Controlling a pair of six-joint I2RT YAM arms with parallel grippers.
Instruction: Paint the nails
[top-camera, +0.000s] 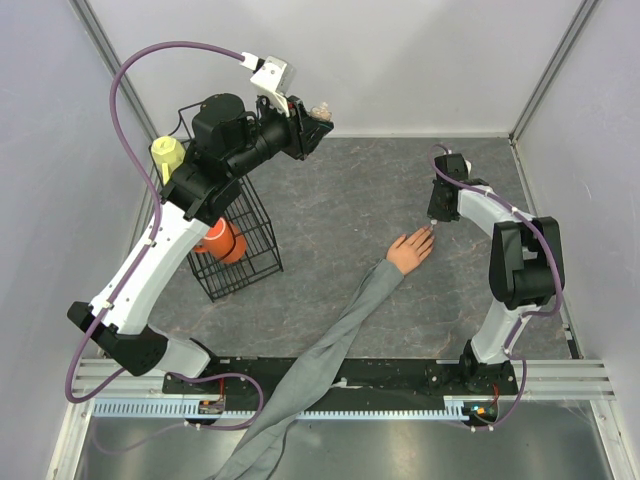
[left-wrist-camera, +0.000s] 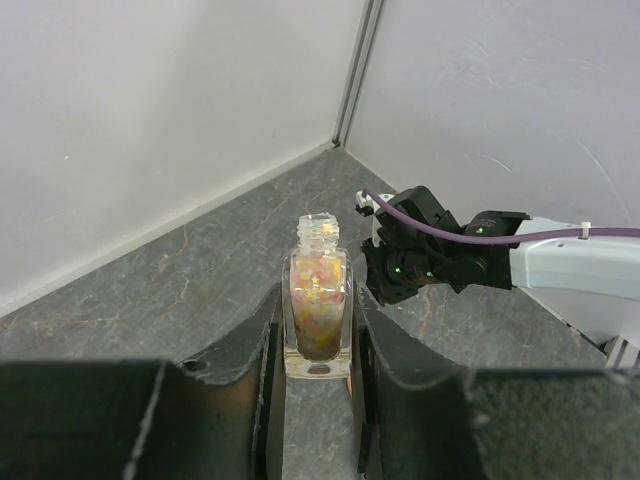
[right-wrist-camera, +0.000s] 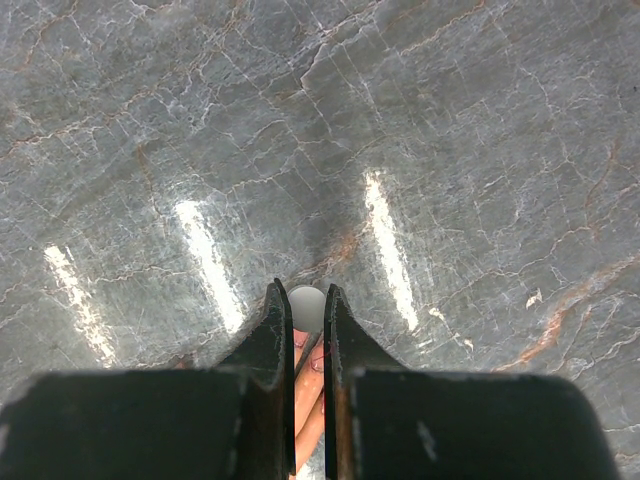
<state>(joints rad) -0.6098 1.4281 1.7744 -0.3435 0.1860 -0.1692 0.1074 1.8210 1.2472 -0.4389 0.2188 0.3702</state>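
The peach mannequin hand (top-camera: 408, 250) lies on the table, and its grey sleeve (top-camera: 330, 350) trails to the near left. My right gripper (top-camera: 432, 222) hovers right at its fingertips. In the right wrist view it (right-wrist-camera: 308, 295) is shut on a round whitish brush cap (right-wrist-camera: 307, 306). Reddish-pink nails (right-wrist-camera: 301, 339) show between the jaws just below. My left gripper (top-camera: 318, 118) is raised at the back. It (left-wrist-camera: 318, 300) is shut on an uncapped glass bottle of glittery polish (left-wrist-camera: 318, 318), held upright.
A black wire basket (top-camera: 255, 235) holding an orange object (top-camera: 222, 240) stands at the left under my left arm. A yellow piece (top-camera: 168, 155) sits beside the arm. Walls close in at the back and both sides. The right arm shows in the left wrist view (left-wrist-camera: 430, 250).
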